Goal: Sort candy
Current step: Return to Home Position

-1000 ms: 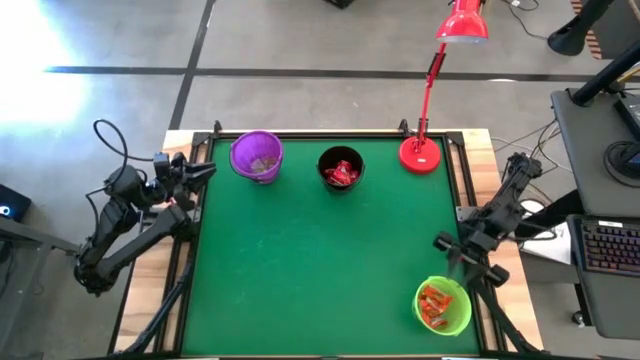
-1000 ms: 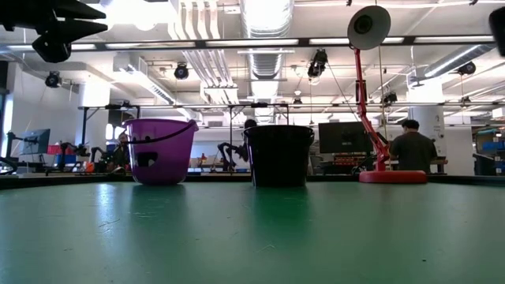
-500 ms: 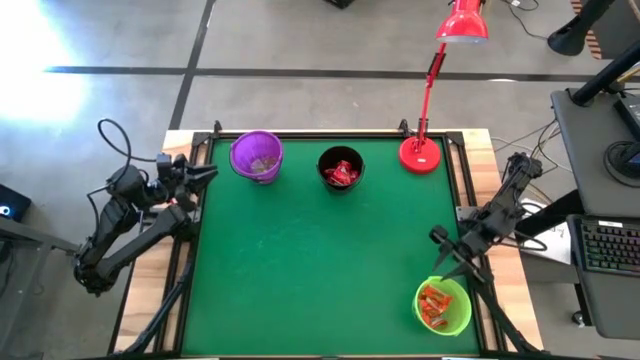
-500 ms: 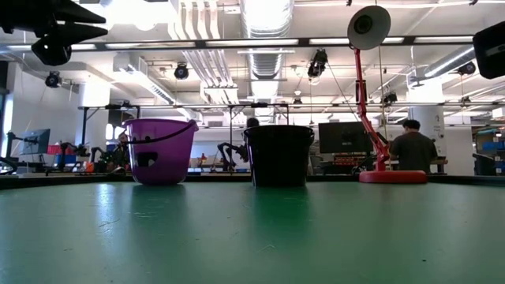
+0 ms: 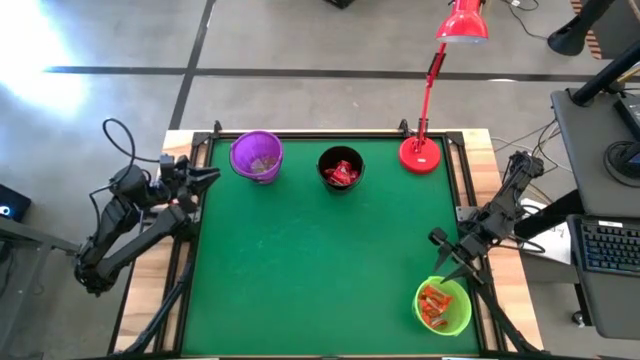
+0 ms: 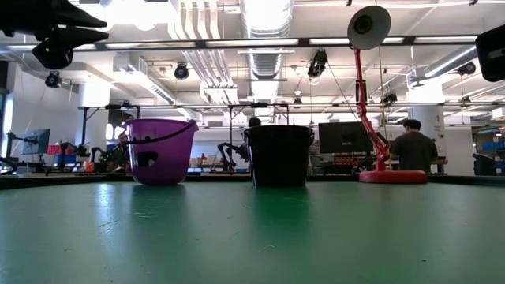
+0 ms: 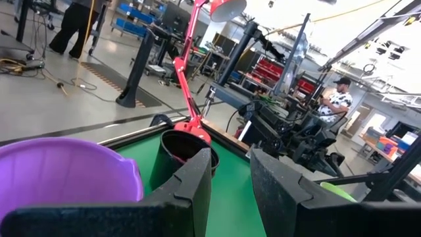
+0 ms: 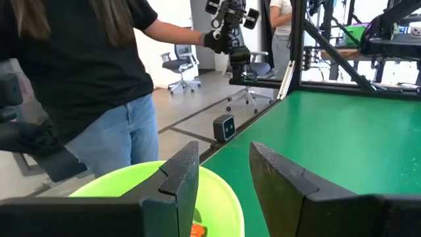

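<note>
Red-wrapped candy [image 5: 341, 173] lies in the black cup [image 5: 340, 168]. Orange-red candy [image 5: 433, 303] lies in the green cup [image 5: 443, 305] at the table's near right corner. A few pale sweets [image 5: 263, 162] lie in the purple cup [image 5: 256, 156]. My right gripper [image 5: 447, 262] hovers open just beyond the green cup's far rim [image 8: 131, 191], holding nothing; an orange sweet [image 8: 196, 229] shows between its fingers [image 8: 223, 178]. My left gripper [image 5: 205, 175] waits open at the table's left edge, beside the purple cup [image 7: 66, 174], fingers [image 7: 230, 178] empty.
A red desk lamp [image 5: 420, 152] stands at the far right corner. All three cups stand upright on the green mat [image 5: 320, 260], whose middle is bare. A person [image 8: 79, 79] stands just past the table's near right corner. More people work in the room behind [image 6: 408, 150].
My right gripper has moved slightly left and come down a little, ending over the green cup's far rim. The cups and the candy have stayed put.
</note>
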`<state>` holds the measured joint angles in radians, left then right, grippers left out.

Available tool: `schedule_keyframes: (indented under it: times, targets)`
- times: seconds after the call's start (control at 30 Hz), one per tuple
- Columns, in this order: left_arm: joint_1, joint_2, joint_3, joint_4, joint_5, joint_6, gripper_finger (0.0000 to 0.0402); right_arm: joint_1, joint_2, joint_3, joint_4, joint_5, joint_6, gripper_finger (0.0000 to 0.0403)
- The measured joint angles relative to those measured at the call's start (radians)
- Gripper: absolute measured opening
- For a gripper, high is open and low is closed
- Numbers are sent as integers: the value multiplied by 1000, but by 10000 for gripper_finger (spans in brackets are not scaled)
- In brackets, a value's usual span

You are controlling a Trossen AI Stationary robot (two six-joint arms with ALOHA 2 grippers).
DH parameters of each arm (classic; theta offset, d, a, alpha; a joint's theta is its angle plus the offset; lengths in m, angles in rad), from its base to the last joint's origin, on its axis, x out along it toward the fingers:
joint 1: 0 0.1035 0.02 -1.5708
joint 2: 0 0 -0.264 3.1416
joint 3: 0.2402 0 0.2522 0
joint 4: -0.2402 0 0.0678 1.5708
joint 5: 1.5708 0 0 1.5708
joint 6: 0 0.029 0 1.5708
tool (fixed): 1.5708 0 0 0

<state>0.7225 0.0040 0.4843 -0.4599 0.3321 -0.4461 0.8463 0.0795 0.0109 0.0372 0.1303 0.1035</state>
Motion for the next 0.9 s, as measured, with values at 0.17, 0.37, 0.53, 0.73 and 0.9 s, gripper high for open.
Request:
schedule_keyframes:
  times: [0.17, 0.37, 0.53, 0.73, 0.9]
  targets:
    - [0, 0, -10, 0, 0, 10, 89, 0, 0, 0, -1, 0, 0, 128]
    - [0, 0, -12, 0, 1, 22, 89, 0, -70, 0, -1, 1, 0, 128]
    - [0, 0, -12, -1, 12, 23, 89, 0, -79, -1, 27, 3, 0, 128]
    - [0, 0, -15, -3, 28, 25, 89, 0, -79, -1, 15, 3, -1, 128]
    - [0, 0, -16, -4, 27, 44, 89, 0, -68, -1, 16, 2, -1, 128]
